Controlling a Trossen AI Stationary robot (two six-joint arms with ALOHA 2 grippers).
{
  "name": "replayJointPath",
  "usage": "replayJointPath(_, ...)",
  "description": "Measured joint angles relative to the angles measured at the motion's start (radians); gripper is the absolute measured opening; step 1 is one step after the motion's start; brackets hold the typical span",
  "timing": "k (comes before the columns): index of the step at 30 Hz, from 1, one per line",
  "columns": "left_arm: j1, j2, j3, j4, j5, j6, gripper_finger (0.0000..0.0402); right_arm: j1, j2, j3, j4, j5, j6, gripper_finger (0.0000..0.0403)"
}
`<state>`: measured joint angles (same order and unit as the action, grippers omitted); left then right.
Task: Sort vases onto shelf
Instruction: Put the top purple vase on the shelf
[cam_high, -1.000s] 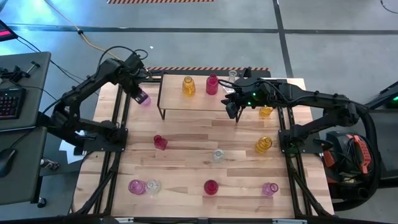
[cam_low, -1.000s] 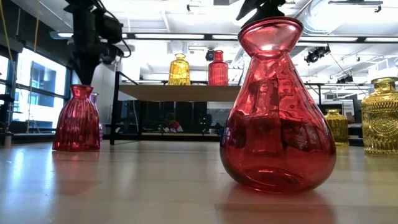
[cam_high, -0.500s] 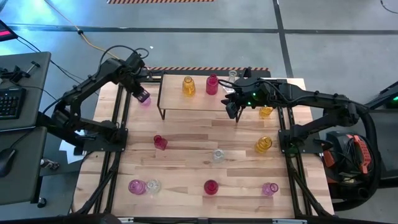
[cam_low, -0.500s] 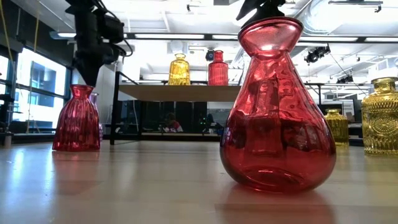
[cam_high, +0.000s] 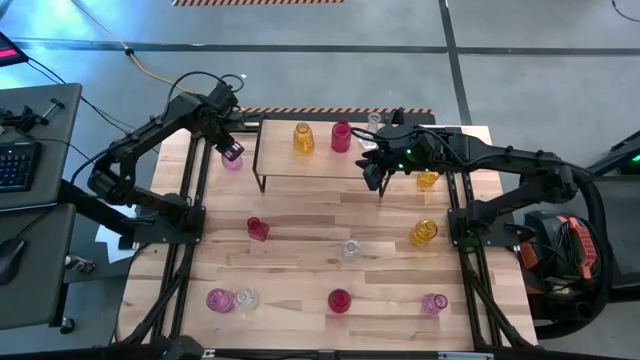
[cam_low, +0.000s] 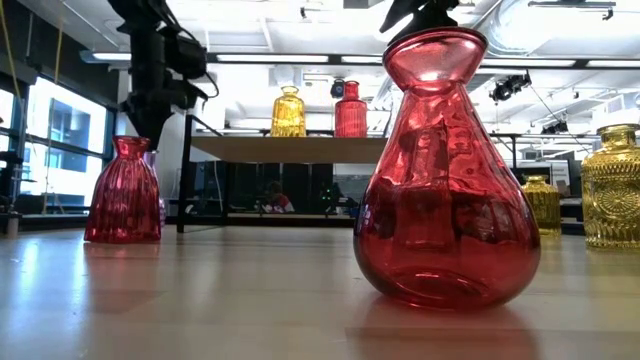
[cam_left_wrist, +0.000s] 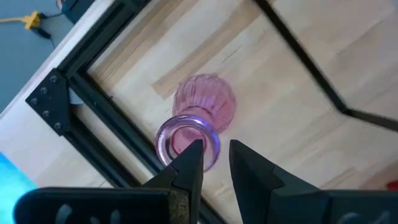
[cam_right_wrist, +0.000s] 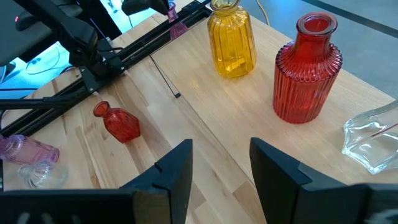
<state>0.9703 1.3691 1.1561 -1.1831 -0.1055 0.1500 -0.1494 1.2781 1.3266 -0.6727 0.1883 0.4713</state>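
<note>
A pink vase (cam_left_wrist: 206, 104) stands upright on the table at the far left, just left of the shelf (cam_high: 310, 165). My left gripper (cam_left_wrist: 214, 148) points down right over the vase's mouth, slightly open: one finger over the mouth, the other outside the rim. A yellow vase (cam_high: 303, 138), a red vase (cam_high: 341, 135) and a clear vase (cam_high: 374, 122) stand on the shelf top. My right gripper (cam_high: 372, 180) hangs open above the shelf's right end, with nothing between its fingers (cam_right_wrist: 177, 165). My left gripper comes at the pink vase's rim (cam_left_wrist: 166, 134) from above, pointing down, with the rim's near wall between its fingers. Whether a finger touches the rim I cannot tell. The vase stands on its base on the table.
Loose vases stand about the table: red (cam_high: 258, 229), clear (cam_high: 350, 249), two amber (cam_high: 423, 233) (cam_high: 427, 180), and a near row of pink (cam_high: 220, 299), clear (cam_high: 246, 297), red (cam_high: 339, 300) and pink (cam_high: 434, 303). Black frame rails (cam_high: 190, 190) run along the table's sides.
My left gripper has moved a little toward the table's right edge and slightly down, from beside the pink vase to right over its mouth. The vase has stayed in place.
</note>
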Motion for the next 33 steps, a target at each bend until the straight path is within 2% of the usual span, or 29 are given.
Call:
replayJointPath(11, 0.000, 0.050, 0.000, 0.001, -0.021, -0.007, 0.0067, 0.000, 0.000, 0.000, 0.000, 0.000, 0.000, 0.0140)
replayJointPath(17, 0.000, 0.062, 0.000, 0.002, -0.029, 0.001, 0.0037, 0.000, 0.000, 0.000, 0.000, 0.025, 0.000, 0.0140)
replayJointPath(21, 0.000, 0.061, 0.002, 0.000, -0.088, 0.020, 0.0016, 0.000, 0.000, 0.000, 0.000, 0.026, 0.000, 0.0140)
replayJointPath(25, -0.001, 0.062, 0.002, -0.003, -0.113, 0.037, 0.0014, 0.000, 0.000, 0.000, 0.000, 0.026, 0.000, 0.0140)
replayJointPath(33, -0.010, 0.018, 0.002, -0.039, -0.096, 0.047, 0.0012, 0.000, 0.000, 0.000, 0.000, 0.027, 0.000, 0.0140)
